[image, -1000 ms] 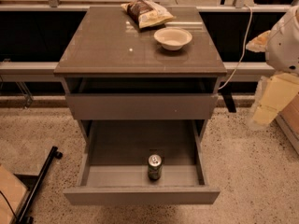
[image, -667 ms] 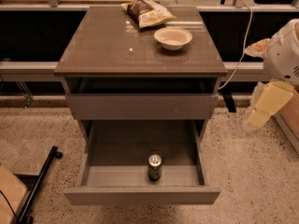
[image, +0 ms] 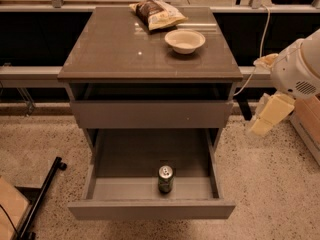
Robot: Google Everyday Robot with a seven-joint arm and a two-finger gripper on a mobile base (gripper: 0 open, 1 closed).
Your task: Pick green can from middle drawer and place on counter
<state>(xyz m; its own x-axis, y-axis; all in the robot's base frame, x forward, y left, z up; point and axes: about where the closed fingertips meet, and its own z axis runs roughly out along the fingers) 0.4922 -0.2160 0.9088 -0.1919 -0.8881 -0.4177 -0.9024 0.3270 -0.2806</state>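
Note:
The green can point(image: 165, 178) stands upright on the floor of the open middle drawer point(image: 115, 189), near its front wall and a little right of centre. The drawer is pulled fully out below a shut plain drawer front point(image: 150, 114). The counter point(image: 120, 49) is the glossy grey-brown top of the cabinet. My gripper point(image: 266, 116), cream-coloured, hangs from the white arm point(image: 300, 69) to the right of the cabinet. It is level with the shut drawer front, above and right of the can, and touches nothing.
A white bowl point(image: 185, 40) and a snack bag point(image: 156, 13) lie on the back right of the counter. A black stand leg point(image: 42, 196) crosses the floor at lower left. A brown box point(image: 10, 209) is at the bottom left, and furniture point(image: 307, 121) stands at the right edge.
My arm and gripper have moved left and slightly down, closer to the cabinet's right side. The can, the drawer and the things on the counter have not moved.

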